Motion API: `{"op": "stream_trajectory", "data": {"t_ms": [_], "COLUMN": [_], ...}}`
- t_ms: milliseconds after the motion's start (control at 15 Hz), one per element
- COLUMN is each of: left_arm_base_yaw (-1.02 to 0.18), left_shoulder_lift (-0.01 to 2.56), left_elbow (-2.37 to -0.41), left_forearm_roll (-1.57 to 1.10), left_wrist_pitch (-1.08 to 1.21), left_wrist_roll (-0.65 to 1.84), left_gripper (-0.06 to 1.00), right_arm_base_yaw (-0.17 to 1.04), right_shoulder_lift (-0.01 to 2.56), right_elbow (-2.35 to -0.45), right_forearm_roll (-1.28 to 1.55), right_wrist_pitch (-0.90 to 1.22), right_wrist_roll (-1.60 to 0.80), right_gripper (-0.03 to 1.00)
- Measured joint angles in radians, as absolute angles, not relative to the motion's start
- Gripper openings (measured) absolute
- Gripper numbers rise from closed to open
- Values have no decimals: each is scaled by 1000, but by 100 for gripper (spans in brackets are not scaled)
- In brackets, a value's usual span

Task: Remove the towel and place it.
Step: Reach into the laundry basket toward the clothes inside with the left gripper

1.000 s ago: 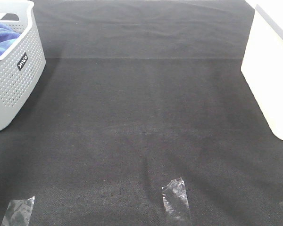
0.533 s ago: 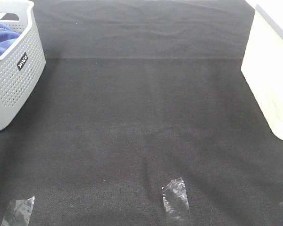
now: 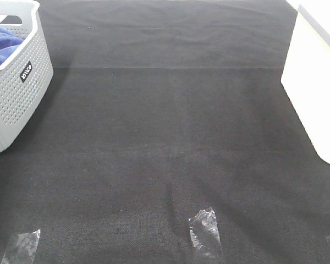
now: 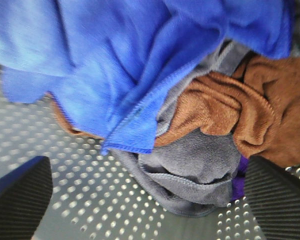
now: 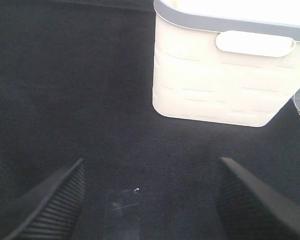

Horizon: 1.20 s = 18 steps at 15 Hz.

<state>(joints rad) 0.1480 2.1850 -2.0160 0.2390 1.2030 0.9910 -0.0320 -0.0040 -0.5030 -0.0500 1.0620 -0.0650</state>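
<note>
The towel [image 3: 2,45] lies crumpled in the grey perforated basket [image 3: 16,93] at the far left edge of the black mat [image 3: 165,137], draped over a brown cloth [image 4: 230,110] and a grey cloth [image 4: 190,170]. It is too bunched to show a long axis; one stitched hem [image 4: 135,112] runs slantwise. The left gripper [image 4: 145,175] hangs over the pile, jaws wide apart and empty. The right gripper [image 5: 151,165], jaws also apart, hangs above bare mat near the cream bin [image 5: 215,80]. Between basket and bin the mat lies open, with tape strips [image 3: 204,231] at its near edge.
</note>
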Motion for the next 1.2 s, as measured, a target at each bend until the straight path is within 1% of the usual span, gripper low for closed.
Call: {"op": "stream_trajectory", "data": {"t_ms": [133, 333, 533, 667, 733, 1000, 1067, 1200], "left_arm_base_yaw": [183, 189, 189, 189, 189, 189, 189, 189], "left_shoulder_lift": [2234, 2267, 2308, 2323, 2324, 2324, 2324, 2324], "left_elbow": [-2016, -2018, -2018, -2019, -2020, -2020, -2020, -2020], "left_forearm_roll": [241, 228, 213, 199, 184, 169, 169, 169], "left_wrist_pitch": [1140, 1045, 1029, 1029, 1029, 1029, 1029, 1029], "left_wrist_roll": [1002, 1058, 1074, 1074, 1074, 1070, 1057, 1026], "left_gripper": [99, 99, 99, 96, 92, 65, 63, 61], "right_arm_base_yaw": [-32, -32, -32, -32, -32, -32, -32, -32], "right_shoulder_lift": [-4, -4, -4, -4, -4, -4, -4, -4], "right_elbow": [-503, -503, -503, -503, -503, -503, -503, -503], "right_forearm_roll": [-50, -50, -50, -50, -50, -50, -50, -50], "right_wrist_pitch": [1062, 1062, 1062, 1062, 1062, 1062, 1062, 1062], "right_wrist_roll": [-65, -65, -65, -65, -65, -65, -65, -65], "right_gripper": [73, 73, 73, 73, 73, 73, 73, 73]}}
